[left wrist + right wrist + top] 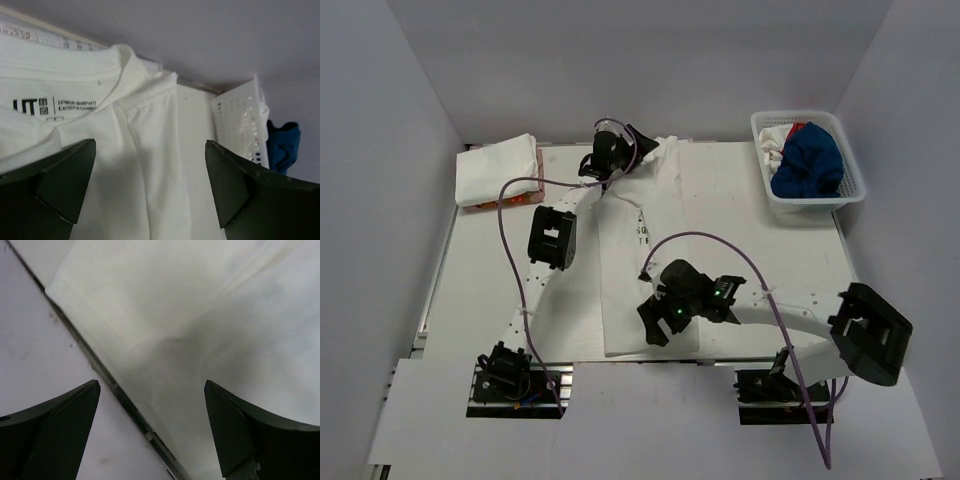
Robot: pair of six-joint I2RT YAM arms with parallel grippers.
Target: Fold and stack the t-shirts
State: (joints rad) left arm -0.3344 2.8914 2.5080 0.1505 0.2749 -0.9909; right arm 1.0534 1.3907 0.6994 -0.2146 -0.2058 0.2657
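Observation:
A white t-shirt [620,300] lies as a long, narrow strip down the middle of the table, collar at the far end and hem at the near edge. My left gripper [632,155] hovers open over the collar end. In the left wrist view the neck label and shoulder seam of the t-shirt [135,150] show between the spread fingers of the left gripper [150,192], and nothing is held. My right gripper [657,325] stands open over the hem. Its wrist view shows the t-shirt [200,315] reaching the table's front edge [100,371], with the right gripper [151,432] empty.
A folded white stack [498,165] sits at the back left corner. The white lattice basket [760,125] at the back right holds a blue t-shirt [810,160] and a white one with red [782,135]. The basket [240,125] also shows in the left wrist view.

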